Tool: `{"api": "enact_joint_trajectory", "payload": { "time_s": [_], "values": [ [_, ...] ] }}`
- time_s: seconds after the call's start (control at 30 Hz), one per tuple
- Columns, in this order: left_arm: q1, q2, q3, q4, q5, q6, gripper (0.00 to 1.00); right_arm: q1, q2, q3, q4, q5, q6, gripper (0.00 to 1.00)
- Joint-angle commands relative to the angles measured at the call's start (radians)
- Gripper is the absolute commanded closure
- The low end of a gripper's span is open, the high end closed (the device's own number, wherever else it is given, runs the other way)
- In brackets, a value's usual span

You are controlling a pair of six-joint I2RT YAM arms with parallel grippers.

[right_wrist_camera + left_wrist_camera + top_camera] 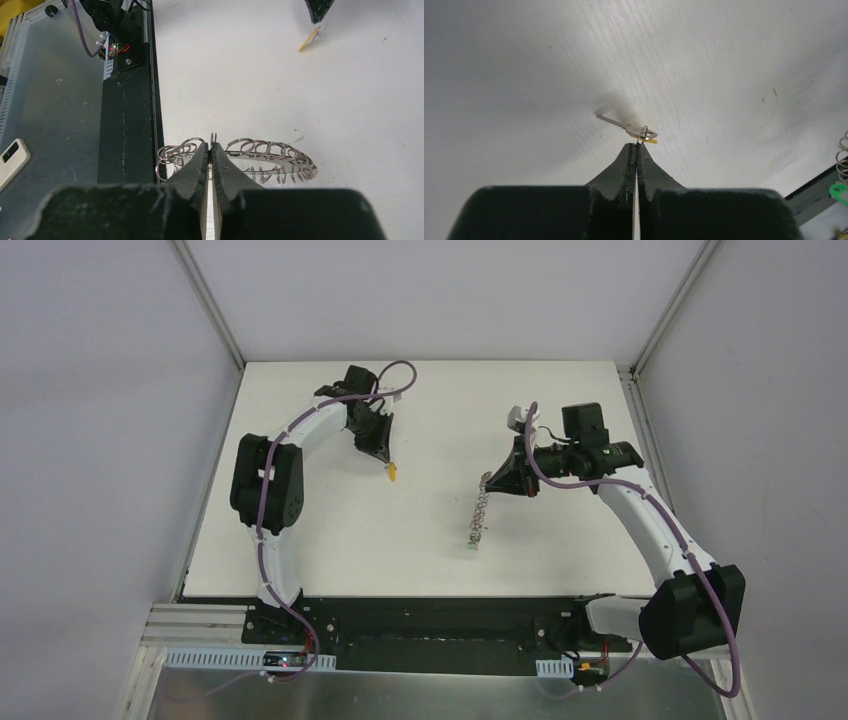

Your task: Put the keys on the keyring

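Observation:
My left gripper is shut on the small wire loop of the yellow-headed key, which hangs just past the fingertips above the white table. In the left wrist view the key's silver shaft points left and its yellow head sits at the tips. My right gripper is shut on one wire loop of the keyring, holding the ring on edge. The green key shows at the ring's near end; I cannot tell whether it is attached.
A black base rail and a metal plate run along the near table edge. A small white device lies on the plate. Grey walls enclose the table on three sides.

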Motion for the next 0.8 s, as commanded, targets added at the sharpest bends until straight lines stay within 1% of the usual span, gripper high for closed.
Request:
{"api": "enact_joint_trajectory", "payload": {
  "time_s": [0.0,0.1,0.2,0.4,0.5,0.67,0.77],
  "values": [
    [-0.038,-0.078,-0.053,0.027,0.100,0.071,1.00,-0.005,0.003,-0.001,0.027,-0.053,0.006,0.95],
    [-0.055,-0.085,-0.072,0.037,0.107,0.105,1.00,-0.005,0.006,-0.001,0.028,-0.055,0.006,0.95],
    [-0.079,-0.080,-0.070,0.025,0.083,0.136,1.00,-0.005,0.005,-0.004,0.028,-0.053,0.005,0.95],
    [-0.131,-0.035,-0.046,-0.034,0.062,0.179,1.00,-0.004,0.005,-0.009,0.029,-0.039,-0.001,0.95],
    [-0.155,0.000,-0.020,-0.073,0.024,0.197,1.00,-0.005,0.006,-0.009,0.029,-0.040,0.000,0.95],
    [-0.194,0.030,-0.005,-0.106,-0.025,0.203,1.00,-0.005,0.009,-0.009,0.029,-0.037,0.000,0.95],
    [-0.209,0.037,-0.009,-0.112,-0.036,0.196,0.97,-0.005,0.012,-0.009,0.029,-0.034,0.000,0.95]
  ]
}}
